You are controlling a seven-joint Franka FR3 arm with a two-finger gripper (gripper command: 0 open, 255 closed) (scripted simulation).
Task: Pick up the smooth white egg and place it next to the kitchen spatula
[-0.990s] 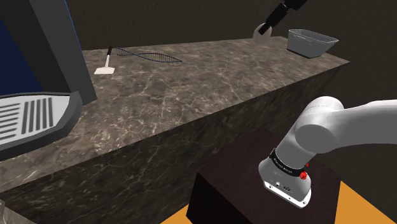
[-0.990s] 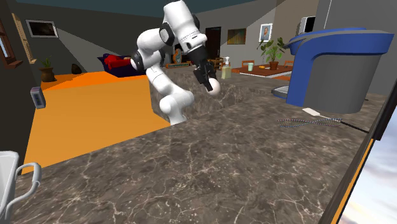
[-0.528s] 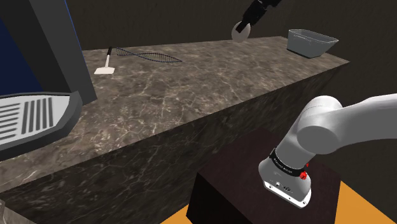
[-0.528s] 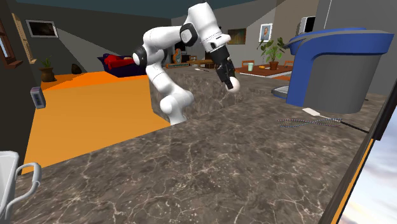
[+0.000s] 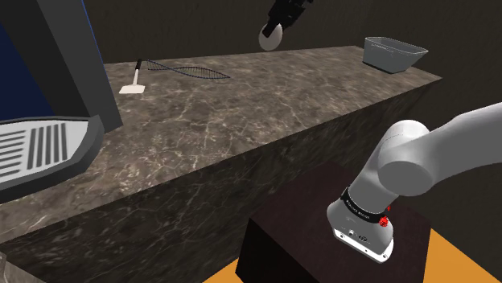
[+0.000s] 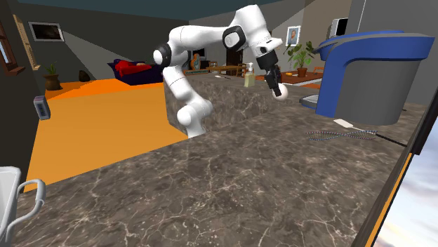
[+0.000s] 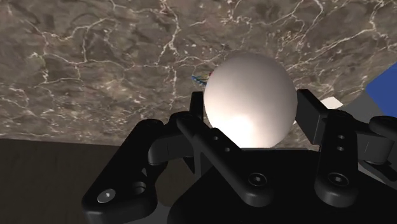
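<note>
Egg [image 7: 250,95] clamped between my gripper's [image 7: 251,111] jaws.
Smooth, brittle (likely slippery); I'd squeeze gently across its widest part.

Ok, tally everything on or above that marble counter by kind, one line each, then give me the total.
white egg: 1, clasped in the gripper
spatula: 1
wire utensil: 1
grey bin: 1
blue and grey machine: 1
Total: 5
</note>
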